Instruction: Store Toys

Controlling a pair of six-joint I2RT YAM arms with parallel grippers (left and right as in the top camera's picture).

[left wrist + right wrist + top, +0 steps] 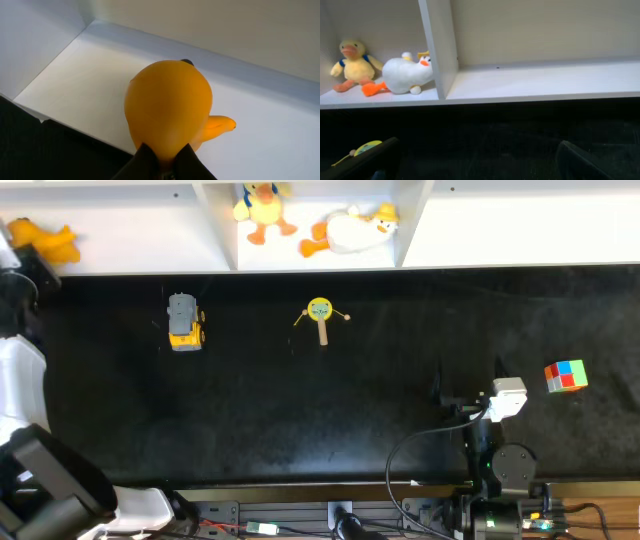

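A robot's left gripper (163, 154) is clamped on an orange toy (169, 106), gripping its lower end and holding it over the floor of the left compartment (75, 85) of a white shelf (480, 225) along the table's far edge. Whether the toy touches that floor cannot be told. It sits close to the compartment's front lip. The step in hand appears to be setting it down. Doing that well likely means carrying the rounded body, which looks prone to rolling, deeper toward the back wall and lowering it until it rests. The fingers would then part only a little and draw straight back, so nothing drags the toy over the lip. A yellow duck (262, 208) and a white plush bird (350, 230) occupy the middle compartment. On the black table (300, 420) lie a yellow truck (184, 322) toward the far left, a small rattle drum (320, 314) near the middle of the far edge, and a coloured cube (565, 376) by the right edge. The right gripper (467, 388), spread wide and empty, hovers well above the table's right side.
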